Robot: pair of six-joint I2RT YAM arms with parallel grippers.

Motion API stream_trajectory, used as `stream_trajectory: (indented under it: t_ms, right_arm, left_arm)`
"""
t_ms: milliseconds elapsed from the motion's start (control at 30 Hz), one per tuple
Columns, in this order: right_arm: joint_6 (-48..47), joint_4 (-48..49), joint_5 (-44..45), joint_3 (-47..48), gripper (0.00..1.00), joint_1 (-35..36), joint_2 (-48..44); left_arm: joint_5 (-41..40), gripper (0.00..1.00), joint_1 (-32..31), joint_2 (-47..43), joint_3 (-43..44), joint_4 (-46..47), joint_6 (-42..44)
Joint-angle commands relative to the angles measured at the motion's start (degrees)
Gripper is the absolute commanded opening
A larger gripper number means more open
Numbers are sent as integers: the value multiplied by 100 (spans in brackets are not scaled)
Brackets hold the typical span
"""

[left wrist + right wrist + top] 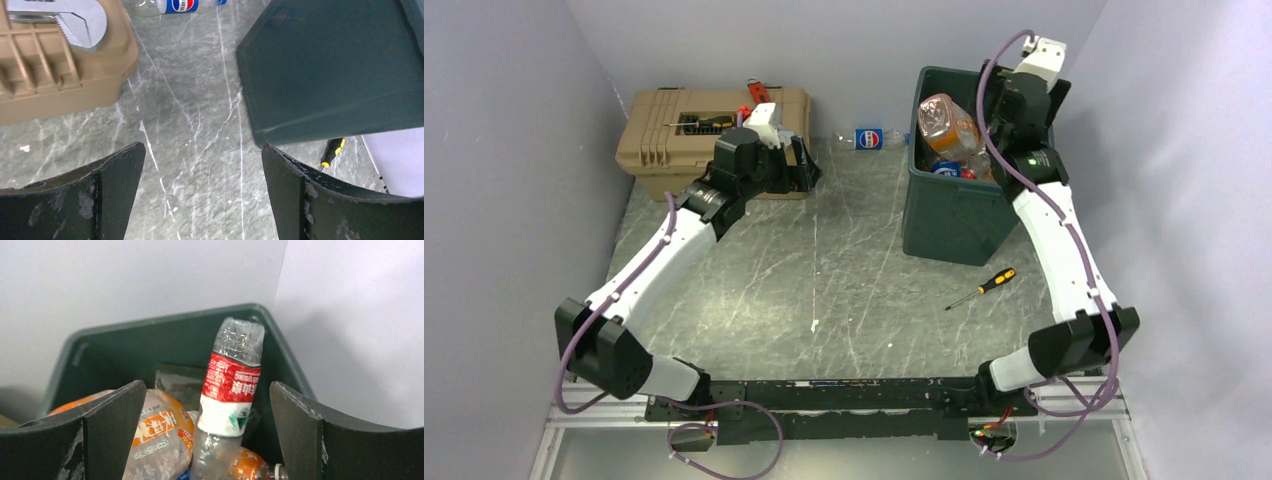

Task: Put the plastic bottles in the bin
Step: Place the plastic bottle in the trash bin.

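Holds nothing in the right gripper [206,385], fingers spread wide just above the bin [954,215]. Shows a red-labelled bottle [231,385] nearly upright inside the bin, perhaps leaning on its far corner, beside an orange-labelled bottle [160,432]. Carries the left gripper [202,147] equally wide and empty, left of the bin. Leaves a blue-labelled bottle [871,138] lying flat left of the bin, near its far side.
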Motion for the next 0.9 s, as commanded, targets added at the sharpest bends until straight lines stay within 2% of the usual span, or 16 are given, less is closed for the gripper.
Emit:
stream_trajectory:
  t_ms: [0,100,233,400,467,667,800,867]
  right_arm:
    - [303,407,-114,98,100,0,-966]
    - [546,363,-593,57,97,-2,-1402]
    - [1128,371,-1938,-198,90,8,-1952]
    - [1761,588,-3454,-1141,89,51,-2507]
    - [1859,820,-3697,-1682,89,54,-2915]
    - [1793,731,-3927,-2494,91,53,-3987]
    - [1926,576,-4033,-2928,91,53,-4501]
    - [2032,702,-4133,-3243,92,53,-4785]
  left_arm:
    - [252,91,-15,398,419,430,-242]
    - [194,91,-15,598,575,317,-189]
    - [217,90,-15,527,440,405,-248]
    - [344,86,-19,821,407,994,-854]
    - [393,85,-55,1285,859,938,-1106]
    - [-635,88,-461,2746,2103,851,-1145]
    - [-1231,90,-537,3344,2442,1202,-1175]
    - [-1207,90,-547,3707,2777,1290,-1291]
